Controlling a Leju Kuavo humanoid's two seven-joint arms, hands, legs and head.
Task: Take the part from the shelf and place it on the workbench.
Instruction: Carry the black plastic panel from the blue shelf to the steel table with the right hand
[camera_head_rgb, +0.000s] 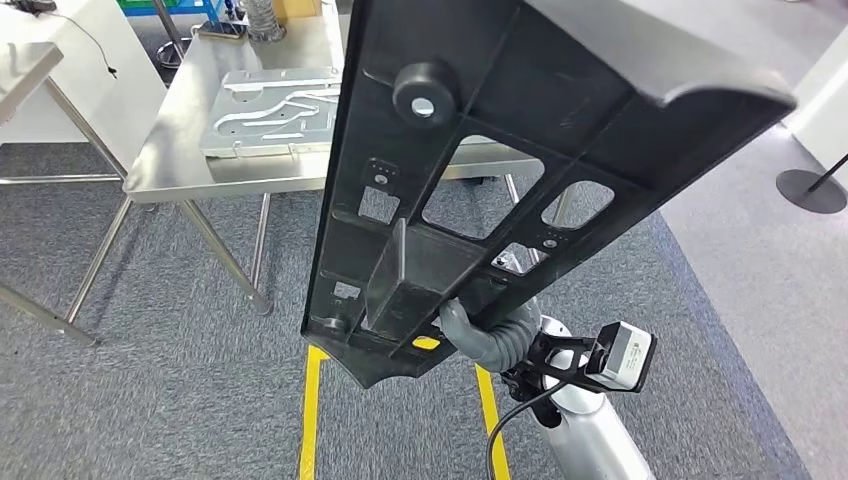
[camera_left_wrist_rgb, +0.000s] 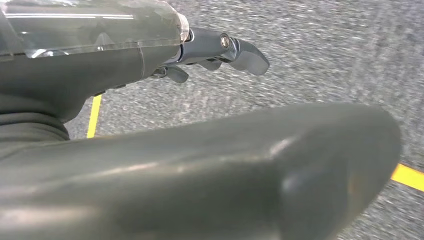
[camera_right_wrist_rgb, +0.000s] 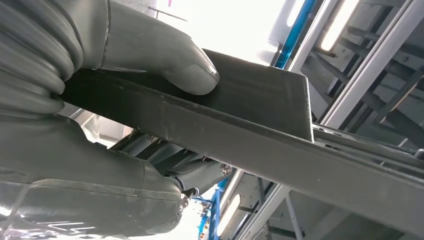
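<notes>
Robot carrying a black plastic part toward a steel workbench.

The right hand (camera_head_rgb: 480, 335) grips the long ribbed black plastic part (camera_head_rgb: 520, 150) at its lower end, thumb pressed on a rib. The steel workbench (camera_head_rgb: 190, 150) stands at ten o'clock, holding a metal plate (camera_head_rgb: 270, 110). The left hand (camera_left_wrist_rgb: 220, 50) hangs spread, holding nothing. Placing remains.

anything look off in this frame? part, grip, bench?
Nothing damaged or spilled. The black part is held only at its low end by the right hand, so it juts up tilted. The workbench ahead already carries a metal plate.
</notes>
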